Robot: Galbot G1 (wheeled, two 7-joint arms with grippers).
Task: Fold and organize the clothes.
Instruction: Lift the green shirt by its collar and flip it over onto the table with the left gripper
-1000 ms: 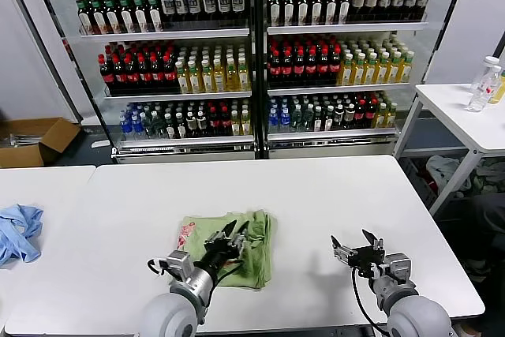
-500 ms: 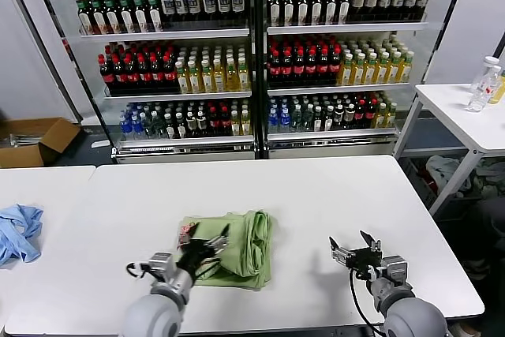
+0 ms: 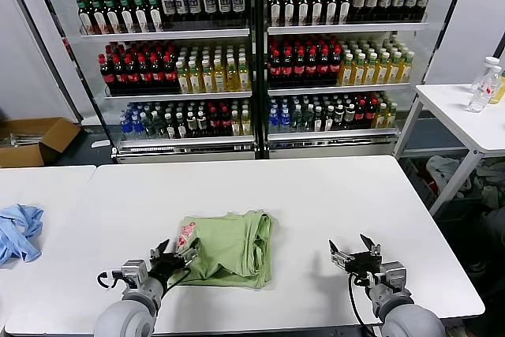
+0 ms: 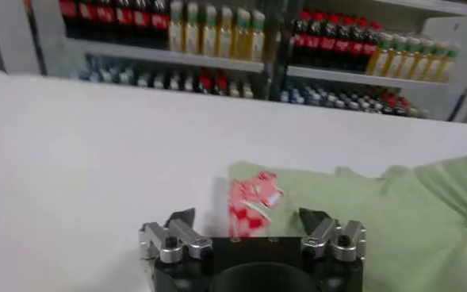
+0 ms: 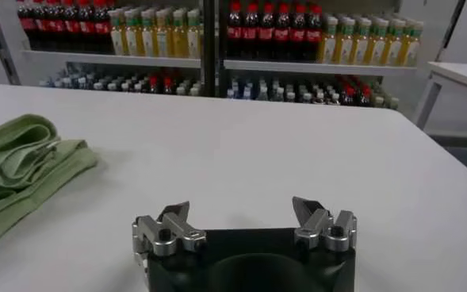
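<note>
Lying crumpled at the far left, on a separate white table, is a light blue cloth (image 3: pixel 17 230), well apart from everything else. Next comes the left gripper (image 3: pixel 175 254), low over the near edge of the white counter (image 3: pixel 316 195), left of the counter's middle; its two fingers are spread apart and hold nothing, and the left wrist view shows them at the shirt's left edge, where a red, pink and white print (image 4: pixel 249 205) shows on the cloth. The light green T-shirt (image 3: pixel 229 249) lies folded into a compact, roughly rectangular bundle near the front edge of the counter, a little left of centre, with layered folds stacked along its right side; the right wrist view catches those rounded folds (image 5: pixel 23 163) resting flat on the surface. Bare counter separates the shirt from the right gripper (image 3: pixel 353 252), which hangs over the near edge toward the right front corner, fingers parted and empty, well clear of the shirt. Behind the counter stand glass-fronted coolers (image 3: pixel 252 53) full of bottles, and a small side table (image 3: pixel 465 116) with bottles stands off the far right corner.
</note>
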